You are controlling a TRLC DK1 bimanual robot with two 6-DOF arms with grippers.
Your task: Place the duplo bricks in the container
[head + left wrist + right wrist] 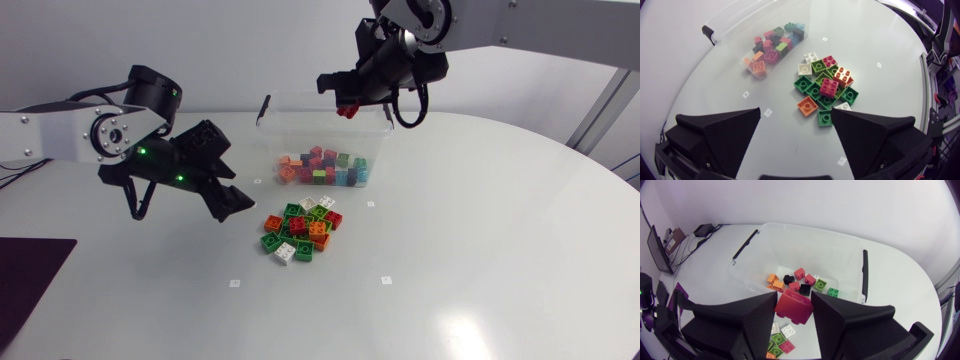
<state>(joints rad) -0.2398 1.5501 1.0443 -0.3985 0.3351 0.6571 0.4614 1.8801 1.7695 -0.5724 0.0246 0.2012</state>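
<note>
White and broad, the bench [480, 250] carries all that we need. At its middle lies a loose pile [300, 232] of duplo bricks, green, red, orange and white, touching one another and not yet stowed. Just beyond it, on the far side, stands the clear container [272, 140], with a layer of sorted bricks [322, 168] on its floor. One red brick [792, 305] is off the bench altogether: our right tool [343, 100] is clamped on it, a finger against each side, and holds it in the air by the container. The head view shows it against the far rim, while the right wrist view looks past it into the open box, so we judge it to be over the opening or close to that; we cannot tell exactly. Our left tool [796, 130] hangs near the pile on its left, fingers spread wide with nothing between them.

We judge the step in hand to be the drop of the red brick. The next move calls for bringing it clearly inside the walls, lowering it a little so that it does not bounce out, then parting the fingers. For the left arm the call is a descent on the pile's edge; the orange brick [807, 106] on the side nearest that tool looks easiest to straddle
</note>
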